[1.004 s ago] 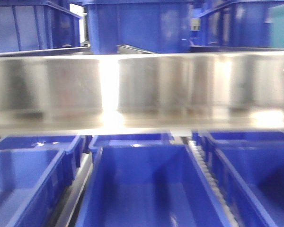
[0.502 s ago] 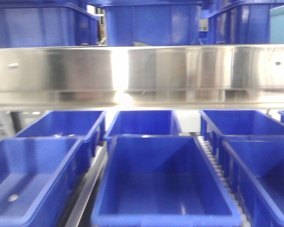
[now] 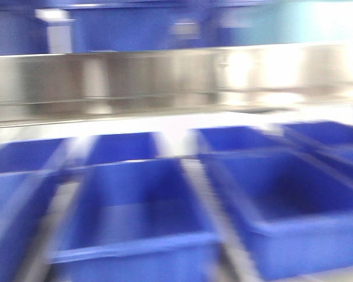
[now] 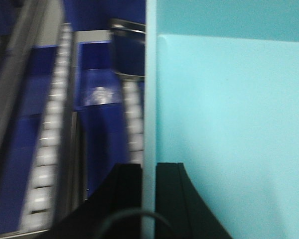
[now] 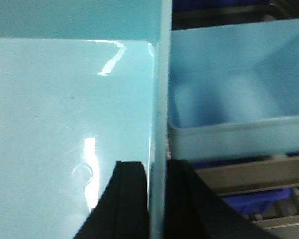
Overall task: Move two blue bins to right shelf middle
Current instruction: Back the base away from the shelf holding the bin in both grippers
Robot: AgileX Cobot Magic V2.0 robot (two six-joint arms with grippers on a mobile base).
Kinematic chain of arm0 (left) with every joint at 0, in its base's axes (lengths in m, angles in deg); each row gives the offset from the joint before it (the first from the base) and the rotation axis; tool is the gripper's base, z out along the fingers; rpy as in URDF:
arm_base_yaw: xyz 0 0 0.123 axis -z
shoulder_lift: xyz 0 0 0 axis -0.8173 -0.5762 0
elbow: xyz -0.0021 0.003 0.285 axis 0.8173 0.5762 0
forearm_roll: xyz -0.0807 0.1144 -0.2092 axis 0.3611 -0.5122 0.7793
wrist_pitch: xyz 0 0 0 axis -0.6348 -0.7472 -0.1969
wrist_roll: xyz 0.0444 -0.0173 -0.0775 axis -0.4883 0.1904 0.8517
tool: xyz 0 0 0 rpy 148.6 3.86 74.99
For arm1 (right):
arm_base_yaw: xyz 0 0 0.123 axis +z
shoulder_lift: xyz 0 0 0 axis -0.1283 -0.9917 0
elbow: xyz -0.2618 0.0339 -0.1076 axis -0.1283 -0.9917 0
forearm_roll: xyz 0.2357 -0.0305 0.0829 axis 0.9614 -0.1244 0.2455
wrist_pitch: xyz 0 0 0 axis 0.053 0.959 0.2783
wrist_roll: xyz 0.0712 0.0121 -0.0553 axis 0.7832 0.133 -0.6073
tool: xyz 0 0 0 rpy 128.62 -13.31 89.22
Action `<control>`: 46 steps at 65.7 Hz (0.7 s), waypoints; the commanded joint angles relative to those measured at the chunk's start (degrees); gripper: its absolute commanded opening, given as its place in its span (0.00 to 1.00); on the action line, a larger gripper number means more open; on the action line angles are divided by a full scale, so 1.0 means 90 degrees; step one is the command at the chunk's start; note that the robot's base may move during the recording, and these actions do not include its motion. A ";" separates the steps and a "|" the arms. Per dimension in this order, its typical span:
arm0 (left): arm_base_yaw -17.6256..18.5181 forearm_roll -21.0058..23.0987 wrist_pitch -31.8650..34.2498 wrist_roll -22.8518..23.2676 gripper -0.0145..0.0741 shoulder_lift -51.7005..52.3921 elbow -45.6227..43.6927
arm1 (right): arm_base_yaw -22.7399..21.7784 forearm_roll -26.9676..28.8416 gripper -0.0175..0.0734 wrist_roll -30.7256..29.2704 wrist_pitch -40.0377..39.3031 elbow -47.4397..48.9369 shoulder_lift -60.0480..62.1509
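Observation:
A light blue bin is held between both arms. In the left wrist view my left gripper point(image 4: 148, 172) is shut on the bin's thin side wall point(image 4: 149, 99), and the bin's pale inside point(image 4: 229, 124) fills the right half. In the right wrist view my right gripper point(image 5: 158, 169) is shut on the opposite wall point(image 5: 160, 74), with the glossy bin floor point(image 5: 65, 124) to its left. A second light blue bin point(image 5: 229, 99) stands just beyond that wall on a shelf. The front view shows neither gripper.
The blurred front view shows a steel shelf beam point(image 3: 165, 79) across the top. Below it several dark blue bins point(image 3: 141, 205) sit in rows on roller tracks point(image 3: 209, 217). More roller tracks point(image 4: 52, 139) and dark blue bins run along the left of the left wrist view.
The front view has pulled back from the steel beam, then swung right. The dark blue bins have slid left in the frame, and the picture is now heavily blurred.

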 commanded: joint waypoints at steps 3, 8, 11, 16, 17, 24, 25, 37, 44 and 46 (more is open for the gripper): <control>-0.0001 -0.0292 0.0209 0.0011 0.04 0.0076 -0.0054 | -0.0008 -0.0255 0.01 -0.0095 -0.0150 0.0090 0.0074; -0.0001 -0.0292 0.0209 0.0011 0.04 0.0076 -0.0054 | -0.0008 -0.0255 0.01 -0.0095 -0.0150 0.0090 0.0074; -0.0001 -0.0292 0.0209 0.0011 0.04 0.0076 -0.0054 | -0.0008 -0.0255 0.01 -0.0095 -0.0150 0.0090 0.0074; -0.0001 -0.0292 0.0209 0.0011 0.04 0.0076 -0.0054 | -0.0008 -0.0255 0.01 -0.0095 -0.0150 0.0090 0.0074; -0.0001 -0.0292 0.0209 0.0011 0.04 0.0076 -0.0054 | -0.0008 -0.0255 0.01 -0.0095 -0.0150 0.0090 0.0074; -0.0001 -0.0292 0.0209 0.0011 0.04 0.0076 -0.0054 | -0.0008 -0.0255 0.01 -0.0095 -0.0150 0.0090 0.0074; -0.0001 -0.0292 0.0209 0.0011 0.04 0.0076 -0.0054 | -0.0008 -0.0255 0.01 -0.0095 -0.0150 0.0090 0.0074; -0.0001 -0.0292 0.0209 0.0011 0.04 0.0076 -0.0054 | -0.0008 -0.0255 0.01 -0.0095 -0.0150 0.0090 0.0074; -0.0001 -0.0292 0.0209 0.0011 0.04 0.0076 -0.0054 | -0.0008 -0.0255 0.01 -0.0095 -0.0150 0.0090 0.0074; -0.0001 -0.0292 0.0209 0.0011 0.04 0.0076 -0.0054 | -0.0008 -0.0255 0.01 -0.0095 -0.0150 0.0090 0.0074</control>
